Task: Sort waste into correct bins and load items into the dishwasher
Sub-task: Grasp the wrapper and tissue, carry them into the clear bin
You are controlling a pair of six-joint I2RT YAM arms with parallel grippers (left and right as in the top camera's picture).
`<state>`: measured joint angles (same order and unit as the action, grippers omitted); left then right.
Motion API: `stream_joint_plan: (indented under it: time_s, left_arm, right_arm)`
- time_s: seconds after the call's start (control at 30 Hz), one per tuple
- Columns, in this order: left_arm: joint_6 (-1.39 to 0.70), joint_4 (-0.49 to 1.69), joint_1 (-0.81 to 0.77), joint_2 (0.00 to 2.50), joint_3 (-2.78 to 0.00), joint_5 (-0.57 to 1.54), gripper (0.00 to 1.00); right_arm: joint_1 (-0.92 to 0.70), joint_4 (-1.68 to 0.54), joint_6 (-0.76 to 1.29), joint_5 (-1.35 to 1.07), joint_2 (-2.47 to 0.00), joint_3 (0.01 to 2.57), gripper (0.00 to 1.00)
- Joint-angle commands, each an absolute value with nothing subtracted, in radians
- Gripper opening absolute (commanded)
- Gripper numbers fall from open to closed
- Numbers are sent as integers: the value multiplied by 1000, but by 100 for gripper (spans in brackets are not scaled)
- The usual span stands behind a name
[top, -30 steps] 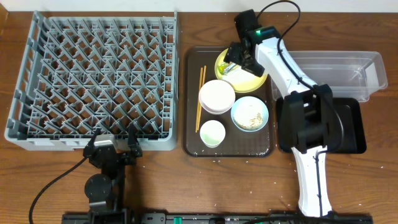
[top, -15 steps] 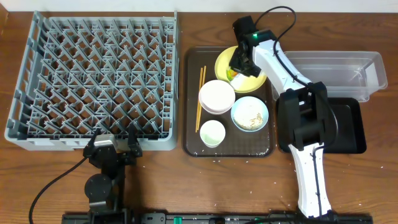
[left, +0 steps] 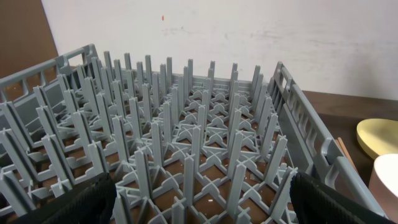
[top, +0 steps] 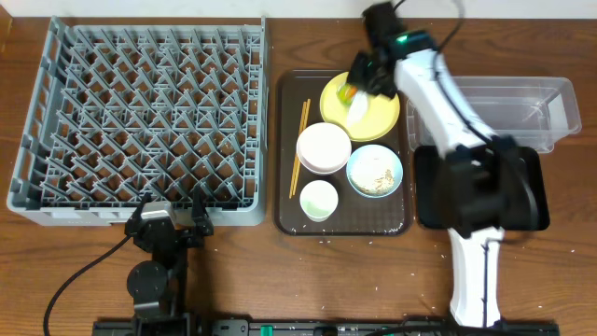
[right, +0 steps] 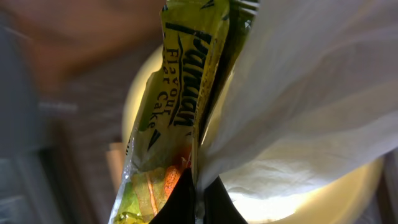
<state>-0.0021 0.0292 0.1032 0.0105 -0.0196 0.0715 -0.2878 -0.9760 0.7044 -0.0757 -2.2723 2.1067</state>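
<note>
- The right hand (top: 358, 84) is clamped on the yellow-green sachet wrapper (right: 168, 112), with the white napkin (right: 298, 106) pinched alongside it, over the yellow plate (top: 384, 118).
- The left hand (left: 200, 202) has its fingers spread wide at the near edge of the grey dish rack (top: 140, 121).
</note>
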Motion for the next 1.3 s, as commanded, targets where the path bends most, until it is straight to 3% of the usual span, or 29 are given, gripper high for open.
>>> stream_joint_plan:
  time_s: [0.0, 0.37, 0.9, 0.93, 0.97, 1.0, 1.03, 1.1, 1.27]
  left_arm:
    - [4, 66, 107, 5, -4, 85, 91]
    - [4, 66, 107, 5, -4, 85, 91]
    - [4, 66, 107, 5, -4, 85, 91]
    - [4, 66, 107, 5, -4, 85, 90]
    - [4, 66, 107, 5, -4, 85, 91]
    - [4, 66, 107, 5, -4, 85, 90]
    - [4, 66, 107, 5, -4, 85, 91]
    - [4, 66, 107, 5, -4, 85, 91]
    - [4, 66, 107, 5, -4, 85, 90]
  right_arm:
    - [-228, -1000, 752, -9, -2115, 2142, 1]
    - [-51, -1255, 1207, 292, -2077, 2123, 2]
    - [70, -1283, 1218, 280, -2226, 2105, 3]
    - [70, -1284, 1217, 280, -2226, 2105, 8]
    - [70, -1283, 1206, 279, -2226, 2105, 20]
    - [70, -1281, 1185, 279, -2226, 2106, 53]
    - [70, -1277, 1163, 280, -2225, 2106, 71]
    - [70, -1271, 1100, 280, -2225, 2106, 83]
    - [70, -1272, 992, 279, -2225, 2107, 87]
